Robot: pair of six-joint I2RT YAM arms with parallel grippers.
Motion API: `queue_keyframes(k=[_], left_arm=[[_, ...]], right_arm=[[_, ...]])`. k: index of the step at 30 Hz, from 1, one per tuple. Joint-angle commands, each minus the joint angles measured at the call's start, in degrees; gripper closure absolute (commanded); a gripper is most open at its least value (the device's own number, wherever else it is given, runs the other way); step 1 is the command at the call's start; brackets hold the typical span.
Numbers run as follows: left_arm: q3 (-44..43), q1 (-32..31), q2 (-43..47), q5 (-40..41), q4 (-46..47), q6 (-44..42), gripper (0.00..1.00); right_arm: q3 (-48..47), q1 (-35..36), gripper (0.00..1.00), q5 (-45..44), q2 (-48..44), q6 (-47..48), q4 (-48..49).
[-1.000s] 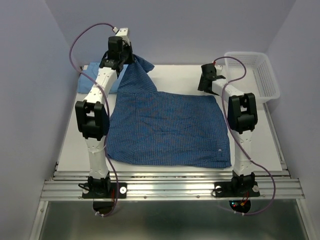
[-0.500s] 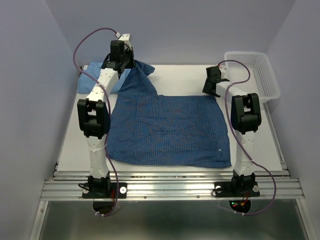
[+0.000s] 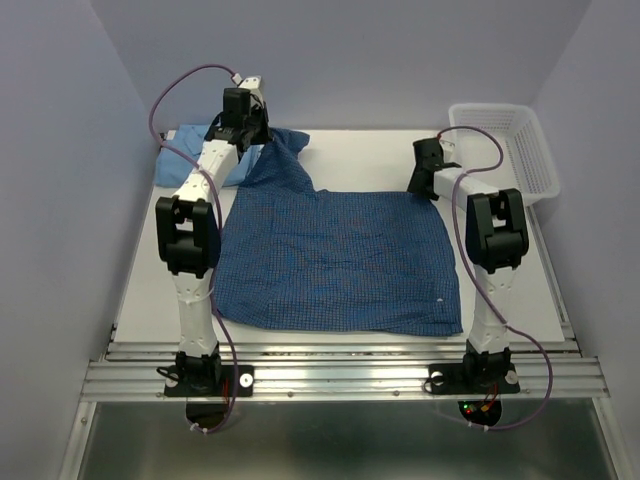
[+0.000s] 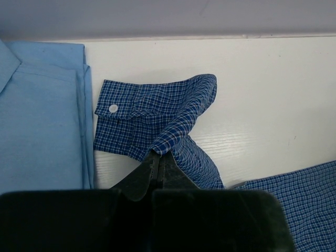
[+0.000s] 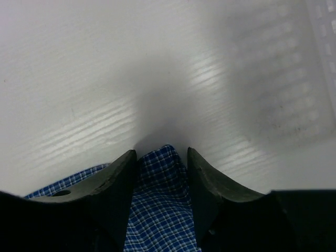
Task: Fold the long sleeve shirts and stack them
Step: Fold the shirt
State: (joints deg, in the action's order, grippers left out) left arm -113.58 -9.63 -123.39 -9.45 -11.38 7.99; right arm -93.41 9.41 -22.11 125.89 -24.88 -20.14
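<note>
Left gripper (image 4: 159, 156): shut tight, pinching check shirt (image 3: 340, 255) sleeve (image 4: 181, 118) just behind cuff (image 4: 123, 107), far left | Right gripper (image 5: 161, 157): fingers spread, check shirt's far right corner between them, low over table (image 5: 79, 63) | Check shirt: body spread flat mid-table | Light shirt (image 4: 42, 121): folded, far left corner, just beside cuff

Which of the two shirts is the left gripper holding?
The dark blue checked shirt: the left gripper pinches its sleeve near the cuff. The plain light blue shirt lies folded beside it at the table's far left, ungripped.
</note>
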Motion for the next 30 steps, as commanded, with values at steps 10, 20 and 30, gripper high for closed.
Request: queue_keyframes(k=[10,20,30], left_arm=[[-5.2,0.1,1.1,-3.4,2.5,1.5,1.00],[-18.4,0.1,-3.8,-5.8,0.3,2.1,1.00],[7.8,0.1,12.8,-8.9,8.6,5.2,1.00]], right_arm=[[-4.8,0.1,0.99,-2.4,1.5,5.6,-2.5],[-14.2,-1.9,0.99,-3.0,1.1,9.5,-2.1],[0.1,-1.9,0.99,-1.2,-8.8,8.1,1.9]])
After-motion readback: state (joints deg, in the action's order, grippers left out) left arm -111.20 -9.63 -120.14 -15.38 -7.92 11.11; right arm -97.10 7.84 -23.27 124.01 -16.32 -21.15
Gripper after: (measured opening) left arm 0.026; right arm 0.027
